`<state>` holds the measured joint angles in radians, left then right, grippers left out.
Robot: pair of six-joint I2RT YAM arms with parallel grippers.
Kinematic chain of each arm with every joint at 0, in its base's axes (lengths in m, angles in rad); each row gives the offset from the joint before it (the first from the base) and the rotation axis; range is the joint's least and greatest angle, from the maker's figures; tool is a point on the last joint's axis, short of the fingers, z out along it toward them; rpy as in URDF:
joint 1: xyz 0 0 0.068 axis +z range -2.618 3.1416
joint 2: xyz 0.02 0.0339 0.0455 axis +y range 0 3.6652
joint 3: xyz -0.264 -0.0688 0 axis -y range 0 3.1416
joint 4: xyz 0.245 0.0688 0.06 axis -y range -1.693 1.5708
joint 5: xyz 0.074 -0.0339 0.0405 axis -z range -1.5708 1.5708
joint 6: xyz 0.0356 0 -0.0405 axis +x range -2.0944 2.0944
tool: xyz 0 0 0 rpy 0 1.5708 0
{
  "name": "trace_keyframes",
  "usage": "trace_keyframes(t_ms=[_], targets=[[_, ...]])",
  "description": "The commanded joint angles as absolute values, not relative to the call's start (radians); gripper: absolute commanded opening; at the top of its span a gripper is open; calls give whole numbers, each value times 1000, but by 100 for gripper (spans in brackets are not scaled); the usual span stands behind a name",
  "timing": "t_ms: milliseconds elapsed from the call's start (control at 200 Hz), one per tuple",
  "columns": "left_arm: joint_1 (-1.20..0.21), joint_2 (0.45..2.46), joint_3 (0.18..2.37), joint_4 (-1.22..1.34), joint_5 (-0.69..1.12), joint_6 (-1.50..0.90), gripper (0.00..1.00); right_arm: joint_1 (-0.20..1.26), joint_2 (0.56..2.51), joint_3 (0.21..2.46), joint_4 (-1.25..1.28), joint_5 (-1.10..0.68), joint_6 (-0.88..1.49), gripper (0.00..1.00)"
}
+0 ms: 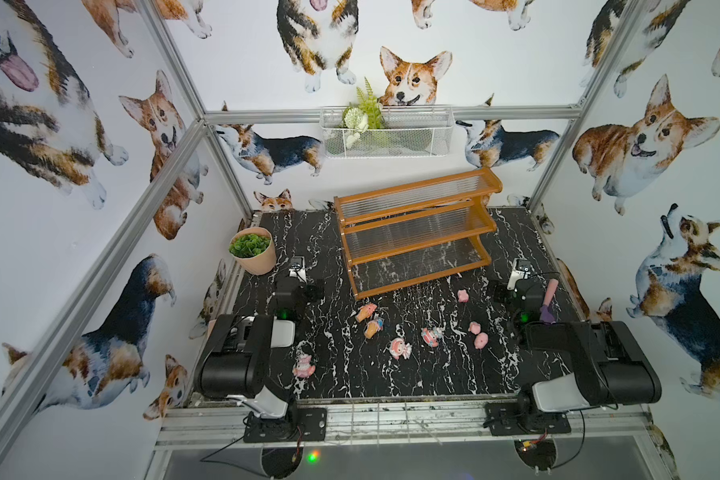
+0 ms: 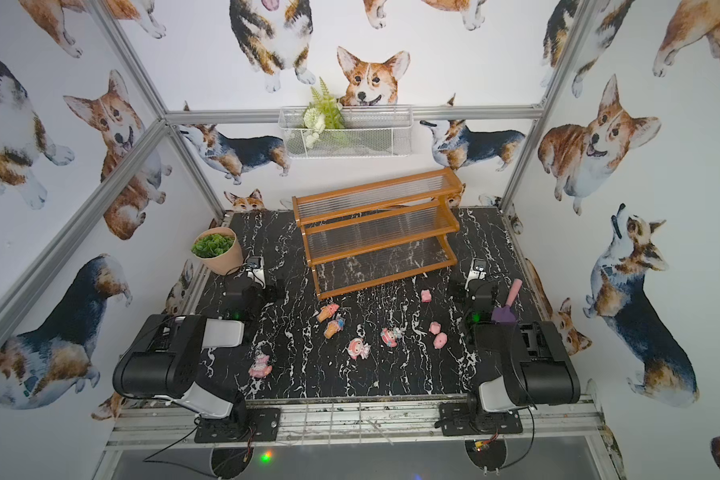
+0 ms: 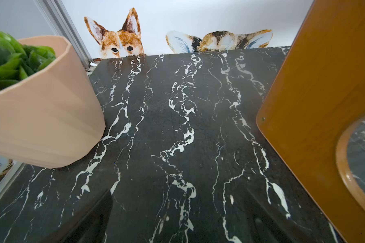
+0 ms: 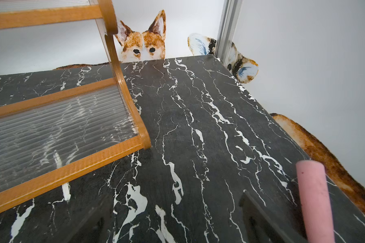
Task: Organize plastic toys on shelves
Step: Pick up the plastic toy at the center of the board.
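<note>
The shelves [image 1: 416, 232] [image 2: 377, 232], a stepped orange-brown wooden rack with clear ribbed panels, stand at the back of the black marble table, and all tiers are bare. Several plastic toys lie in front of it: two ice-cream cones [image 1: 366, 311] [image 1: 373, 327], three pink-and-white dolls [image 1: 304, 365] [image 1: 400, 348] [image 1: 432, 336] and three pink pigs [image 1: 463, 295] [image 1: 474, 327] [image 1: 481, 340]. My left gripper [image 1: 299, 286] [image 3: 181, 221] hovers open left of the rack [image 3: 316, 105]. My right gripper [image 1: 516, 289] [image 4: 173, 221] is open by the rack's right end [image 4: 51, 126]. Neither holds anything.
A peach pot with a green plant [image 1: 253, 249] [image 3: 40, 105] stands just left of the left gripper. A purple scoop with a pink handle [image 1: 548, 301] [image 4: 314, 199] lies close beside the right gripper. A white wire basket [image 1: 385, 131] hangs on the back wall.
</note>
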<state>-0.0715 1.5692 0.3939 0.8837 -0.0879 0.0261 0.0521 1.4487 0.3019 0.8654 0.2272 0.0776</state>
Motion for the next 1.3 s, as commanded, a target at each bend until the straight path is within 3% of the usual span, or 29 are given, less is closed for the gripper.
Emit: trace_keyframes(t_ms=[0, 1296], targets=[[-70, 1568, 393, 903, -80, 28, 100, 52, 1450, 306, 871, 235, 80, 100], [-45, 1554, 392, 899, -81, 0, 100, 48, 1416, 321, 838, 210, 71, 100]])
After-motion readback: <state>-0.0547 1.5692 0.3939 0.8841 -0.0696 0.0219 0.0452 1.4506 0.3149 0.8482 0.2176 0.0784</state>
